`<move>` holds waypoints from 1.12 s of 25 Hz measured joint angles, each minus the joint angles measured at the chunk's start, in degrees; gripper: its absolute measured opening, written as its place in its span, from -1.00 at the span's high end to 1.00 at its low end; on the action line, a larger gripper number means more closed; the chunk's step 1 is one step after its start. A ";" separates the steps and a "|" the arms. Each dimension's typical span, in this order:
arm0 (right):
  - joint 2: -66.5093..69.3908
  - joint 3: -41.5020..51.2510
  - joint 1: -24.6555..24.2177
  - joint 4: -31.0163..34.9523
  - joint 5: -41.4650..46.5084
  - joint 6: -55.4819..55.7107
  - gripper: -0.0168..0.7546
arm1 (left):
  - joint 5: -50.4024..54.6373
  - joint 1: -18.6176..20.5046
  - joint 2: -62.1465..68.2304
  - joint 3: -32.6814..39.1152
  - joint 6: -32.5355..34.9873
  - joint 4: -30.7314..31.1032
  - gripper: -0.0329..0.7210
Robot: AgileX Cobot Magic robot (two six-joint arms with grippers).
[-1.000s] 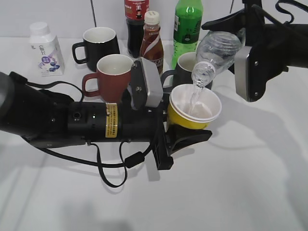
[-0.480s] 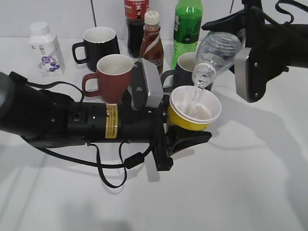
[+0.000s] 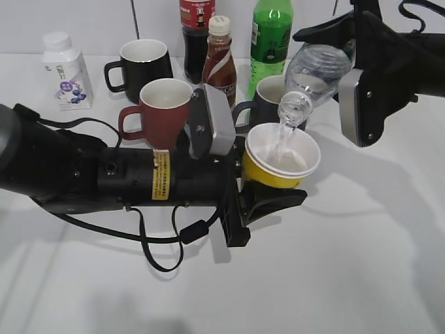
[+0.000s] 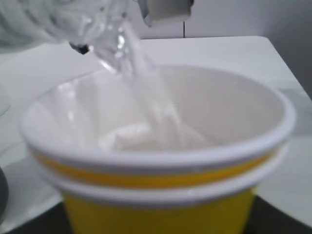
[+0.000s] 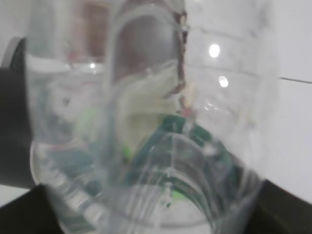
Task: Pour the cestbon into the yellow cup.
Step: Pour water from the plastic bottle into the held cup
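My left gripper (image 3: 278,191) is shut on the yellow cup (image 3: 268,174) and holds it well above the table. The cup fills the left wrist view (image 4: 161,204), white inside, with water in its bottom. My right gripper (image 3: 351,62) is shut on the cestbon (image 3: 314,73), a clear bottle tipped neck-down over the cup. Its open mouth (image 3: 292,111) is right above the cup's rim and a stream of water runs into the cup (image 4: 146,83). The bottle's clear body fills the right wrist view (image 5: 146,122); its label barely shows.
Behind the cup stand a black mug (image 3: 261,104), a red mug (image 3: 163,108), another black mug (image 3: 142,62), a brown sauce bottle (image 3: 219,62), a bright green bottle (image 3: 271,38), a dark cola bottle (image 3: 196,31) and a small white bottle (image 3: 66,73) at far left.
Water keeps running from the bottle into the cup. The bottle's neck has shifted very slightly; both arms stay about where they were.
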 joint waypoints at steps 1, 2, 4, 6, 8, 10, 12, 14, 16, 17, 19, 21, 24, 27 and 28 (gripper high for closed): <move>0.00 0.00 0.00 0.31 0.25 -0.46 -0.23 | -0.31 0.00 0.00 0.00 0.00 0.00 -0.10; 0.00 0.00 0.00 0.44 0.40 -0.61 -0.23 | -0.64 0.00 0.00 0.00 0.00 0.00 -0.10; 0.00 0.00 0.00 0.56 0.72 -0.94 -0.23 | -0.99 0.00 0.00 0.00 0.00 0.00 -0.10; 0.00 0.00 0.00 0.68 0.74 -0.99 -0.23 | -1.05 0.00 0.00 0.00 0.00 0.00 -0.10; 0.00 0.00 0.00 0.74 0.85 -1.04 -0.23 | -1.12 0.00 0.00 0.00 0.00 0.00 -0.10; 0.00 0.00 0.00 0.76 0.85 -1.04 -0.23 | -1.21 0.00 0.00 0.00 0.00 0.00 -0.10; 0.00 0.00 0.00 0.81 0.85 -1.04 -0.23 | -1.21 0.00 0.00 0.00 0.00 0.00 -0.10; 0.00 0.00 0.00 0.81 0.85 -1.41 -0.23 | -1.23 0.00 0.00 0.00 0.00 0.00 -0.10; 0.00 0.00 0.00 0.81 0.85 -1.71 -0.23 | -1.23 0.00 0.00 0.00 0.00 0.00 -0.10; 0.00 0.00 0.00 0.81 0.85 -1.83 -0.23 | -1.23 0.00 0.00 0.00 0.00 0.00 -0.10; 0.00 0.00 0.00 0.83 0.85 -1.89 -0.23 | -1.23 0.00 0.00 0.00 0.00 0.00 -0.10; 0.00 0.00 0.00 1.12 0.85 -1.99 -0.23 | -1.23 0.00 0.00 0.00 0.00 0.00 -0.10; 0.00 0.00 0.00 1.23 0.85 -0.78 -0.23 | -1.23 0.00 0.00 0.00 0.00 -0.10 -0.10; 0.00 0.00 0.00 1.25 0.35 3.81 -0.23 | -1.23 0.00 0.00 0.00 0.00 -0.93 -0.10; 0.00 0.00 0.00 1.25 0.00 6.47 -0.23 | -1.23 0.00 0.00 0.00 0.00 -1.31 -0.10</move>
